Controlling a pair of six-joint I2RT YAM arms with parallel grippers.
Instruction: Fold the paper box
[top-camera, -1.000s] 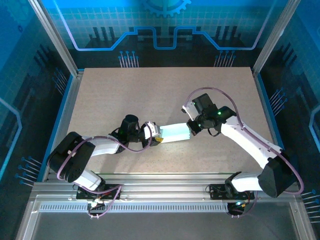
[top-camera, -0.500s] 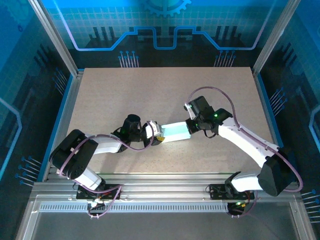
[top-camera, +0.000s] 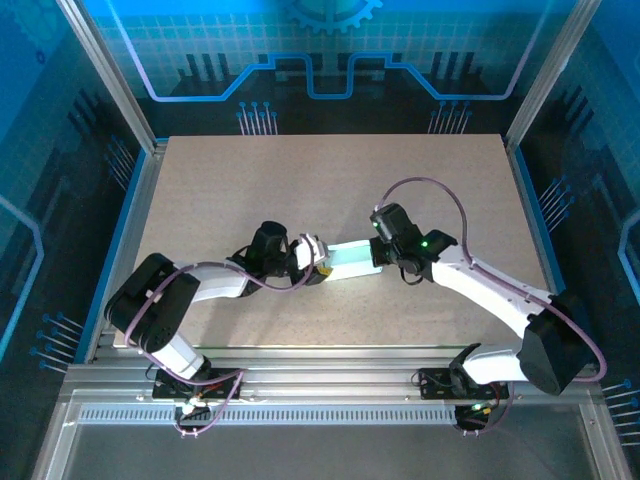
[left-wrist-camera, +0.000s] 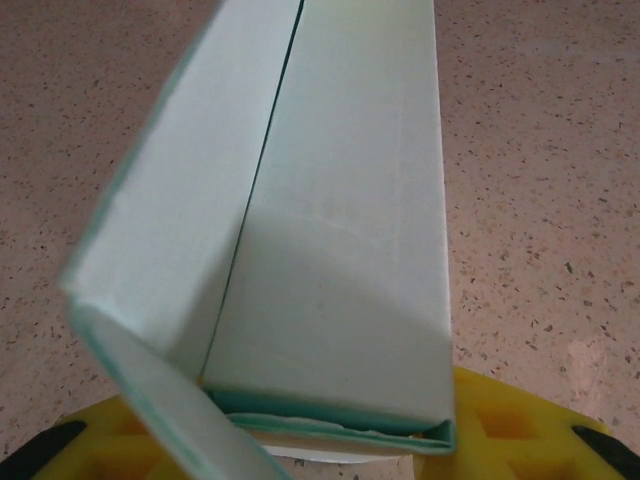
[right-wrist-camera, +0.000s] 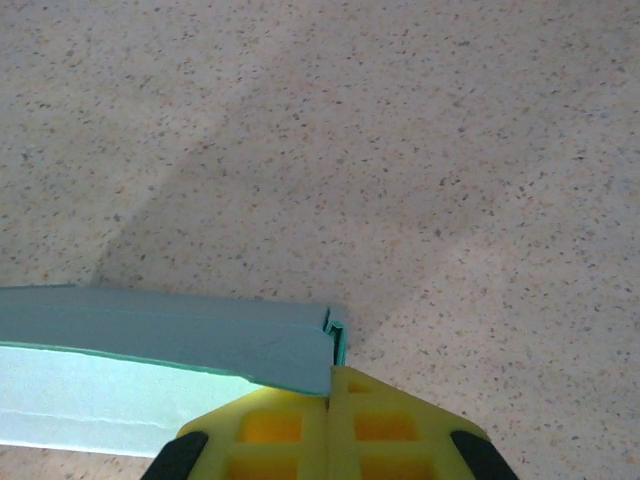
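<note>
The paper box (top-camera: 349, 260) is a pale mint card box, partly folded, held just above the table (top-camera: 300, 180) between my two grippers. My left gripper (top-camera: 318, 262) grips its left end. In the left wrist view the box (left-wrist-camera: 330, 250) runs away from the camera with one side panel standing open at the left, its near end sitting between the yellow fingers (left-wrist-camera: 520, 430) of that gripper (left-wrist-camera: 300, 452). My right gripper (top-camera: 377, 252) is at the box's right end. Its yellow jaws (right-wrist-camera: 330, 405) are pressed together, and the thin green end flap (right-wrist-camera: 337, 340) runs into their seam.
The speckled beige tabletop lies bare all round the box. Aluminium frame rails (top-camera: 300, 365) run along the near edge, and blue enclosure walls (top-camera: 560, 60) stand behind and at the sides.
The right gripper has turned and sunk a little, the left gripper has edged up and right, and the box between them now looks shorter and narrower.
</note>
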